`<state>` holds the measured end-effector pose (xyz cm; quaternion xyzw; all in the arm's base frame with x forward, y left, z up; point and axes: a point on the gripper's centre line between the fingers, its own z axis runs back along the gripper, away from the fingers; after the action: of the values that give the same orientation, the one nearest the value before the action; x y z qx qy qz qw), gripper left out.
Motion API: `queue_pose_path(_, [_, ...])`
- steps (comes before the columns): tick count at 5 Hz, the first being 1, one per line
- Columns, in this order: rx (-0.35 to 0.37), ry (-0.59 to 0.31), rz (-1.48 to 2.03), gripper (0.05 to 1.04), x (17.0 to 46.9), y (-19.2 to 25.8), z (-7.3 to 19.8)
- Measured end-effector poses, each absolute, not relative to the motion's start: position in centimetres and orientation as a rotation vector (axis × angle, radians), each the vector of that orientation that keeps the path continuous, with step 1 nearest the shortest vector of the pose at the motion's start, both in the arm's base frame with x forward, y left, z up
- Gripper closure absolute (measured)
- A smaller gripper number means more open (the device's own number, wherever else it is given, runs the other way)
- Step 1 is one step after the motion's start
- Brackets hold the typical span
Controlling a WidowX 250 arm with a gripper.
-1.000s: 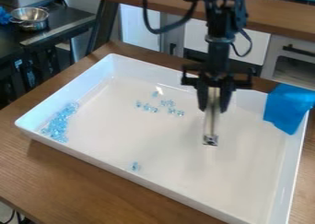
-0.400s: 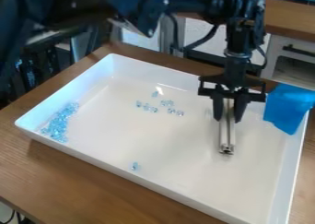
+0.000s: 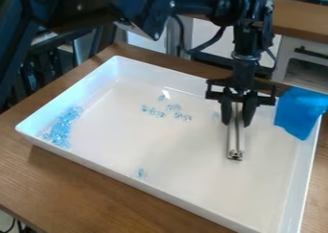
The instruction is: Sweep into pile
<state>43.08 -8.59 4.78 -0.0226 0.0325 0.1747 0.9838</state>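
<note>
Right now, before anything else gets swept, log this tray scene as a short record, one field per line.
Surface: wooden table
Container: white tray, shallow-walled
Gripper: black gripper, over the tray's right half
Held: narrow metal bar, pointing down
Main pile: pale blue beads at the tray's left end
Strays, group: loose beads, between pile and bar, toward the back
Strays, front: small bead bit near the front wall
Right back corner: blue sheet draped over the rim
Task state: unfinished, strays apart from the pile
</note>
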Motion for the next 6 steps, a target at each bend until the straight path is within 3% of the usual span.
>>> queue_pose_path(3, [-0.043,0.050,0.436,0.713,41.4,-2.0,4.0])
queue_pose_path(5, [-0.086,0.097,0.523,0.713,40.9,4.8,3.8])
queue_pose_path(6, [-0.088,0.091,0.553,0.713,40.7,6.1,3.6])
